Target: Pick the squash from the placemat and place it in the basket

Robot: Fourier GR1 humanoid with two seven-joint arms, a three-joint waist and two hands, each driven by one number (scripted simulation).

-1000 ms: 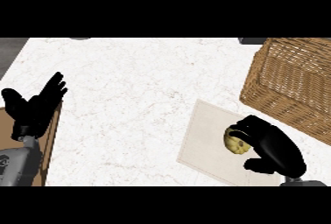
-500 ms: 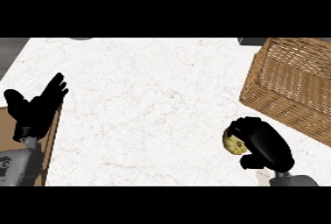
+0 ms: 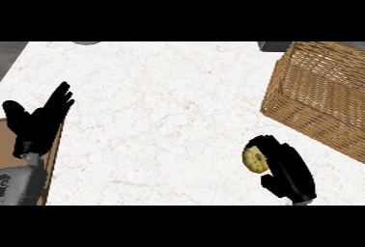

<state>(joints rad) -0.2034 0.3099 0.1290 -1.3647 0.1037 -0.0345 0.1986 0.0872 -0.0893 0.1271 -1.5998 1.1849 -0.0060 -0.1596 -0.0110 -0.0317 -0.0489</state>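
The squash sits in the right hand, a pale yellow, speckled lump showing at the hand's left side, low in the head view and right of centre. The black fingers curl over its top and far side, so only the face turned toward the middle of the counter shows; that wrap looks meant to keep the round thing from rolling out while it is carried. No placemat shows under it in this view, only the white marbled counter, and the squash looks to be still down at the surface, though the height cannot be read from above. The basket, woven and brown, stands up and to the right of the hand, its near wall well apart from the squash; its opening runs off the right edge, so only part of the inside is visible. To my eye the grasp is the step in hand and the lift is yet to come: the squash must rise over that wall before the fingers open. The left hand rests open at the left edge, fingers up, out of the way.
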